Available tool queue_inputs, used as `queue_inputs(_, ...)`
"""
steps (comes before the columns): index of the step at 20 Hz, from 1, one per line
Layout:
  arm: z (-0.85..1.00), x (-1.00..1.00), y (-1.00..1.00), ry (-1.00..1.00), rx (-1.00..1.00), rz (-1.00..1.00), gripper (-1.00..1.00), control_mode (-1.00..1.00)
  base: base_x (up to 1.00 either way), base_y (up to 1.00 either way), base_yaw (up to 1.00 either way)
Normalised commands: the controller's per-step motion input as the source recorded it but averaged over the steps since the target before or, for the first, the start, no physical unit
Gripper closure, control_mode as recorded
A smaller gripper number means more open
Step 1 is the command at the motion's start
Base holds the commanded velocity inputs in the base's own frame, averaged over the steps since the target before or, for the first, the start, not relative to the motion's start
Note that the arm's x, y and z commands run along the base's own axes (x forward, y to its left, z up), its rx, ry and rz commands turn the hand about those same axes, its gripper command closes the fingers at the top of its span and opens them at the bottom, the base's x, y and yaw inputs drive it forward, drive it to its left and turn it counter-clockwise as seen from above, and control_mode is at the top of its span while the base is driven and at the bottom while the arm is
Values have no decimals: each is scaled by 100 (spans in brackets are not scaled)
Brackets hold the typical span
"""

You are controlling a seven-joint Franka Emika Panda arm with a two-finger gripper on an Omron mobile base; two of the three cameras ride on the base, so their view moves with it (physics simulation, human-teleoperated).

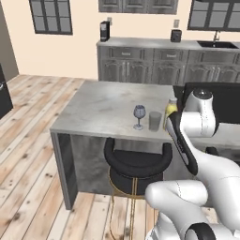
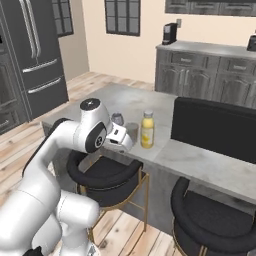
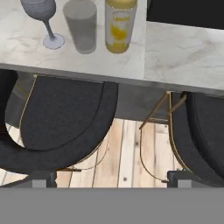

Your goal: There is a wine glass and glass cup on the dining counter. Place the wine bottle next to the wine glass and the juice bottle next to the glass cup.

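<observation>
Hand view puts my juice bottle [image 3: 119, 26] beside the glass cup [image 3: 81, 25] at upper left, gripper [image 3: 112, 179] open; wine bottle is likely next.

Peach walls, dark-framed windows [image 1: 50, 16], plank floor [image 1: 28, 159], grey cabinets [image 1: 140, 63], black stools [image 1: 136, 164], dark fridge [image 2: 35, 55].

On counter [image 1: 93, 112]: glass [image 1: 139, 116], cup [image 1: 155, 121], juice [image 3: 120, 24] in a row, cup between; stool [image 1: 136, 164] before them.
</observation>
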Motion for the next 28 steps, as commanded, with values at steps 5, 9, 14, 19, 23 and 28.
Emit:
queue_inputs(5, 0, 0, 0, 0, 0, 0, -100, 100, -69, 15, -1)
queue_inputs(9, 0, 0, 0, 0, 0, 0, -100, 100, -44, 54, 8)
queue_inputs(14, 0, 0, 0, 0, 0, 0, -100, 100, -1, 81, 0)
queue_inputs(19, 0, 0, 0, 0, 0, 0, -100, 100, 11, 81, 0)
queue_inputs(23, 0, 0, 0, 0, 0, 0, -100, 100, 24, 81, -9)
queue_inputs(28, 0, 0, 0, 0, 0, 0, -100, 100, 27, 75, -14)
